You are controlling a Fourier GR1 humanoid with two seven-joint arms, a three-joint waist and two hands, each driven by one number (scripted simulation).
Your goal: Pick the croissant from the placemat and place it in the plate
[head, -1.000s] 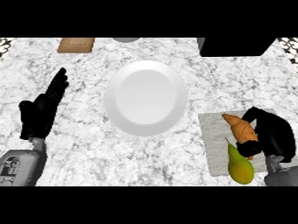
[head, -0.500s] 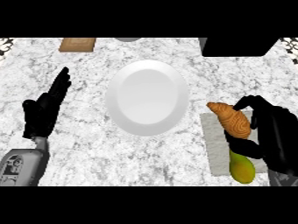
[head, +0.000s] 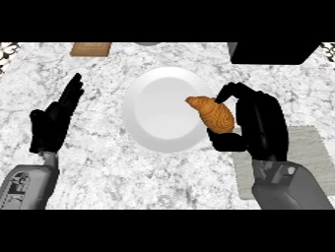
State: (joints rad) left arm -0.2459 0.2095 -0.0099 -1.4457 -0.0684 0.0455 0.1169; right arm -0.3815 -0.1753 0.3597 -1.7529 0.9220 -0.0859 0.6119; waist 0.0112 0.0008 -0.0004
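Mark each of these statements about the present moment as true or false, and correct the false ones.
1. The right hand is curled round the croissant. True.
2. The croissant lies on the placemat. False: it is held over the right rim of the plate.
3. The left hand is open and holds nothing. True.
4. The plate is black. False: it is white.
5. The left hand touches the plate. False: it is apart from the plate, at the view's left.

left hand (head: pixel 51 123): black | right hand (head: pixel 256 123): black | forearms: grey, boxy casings, dark recesses
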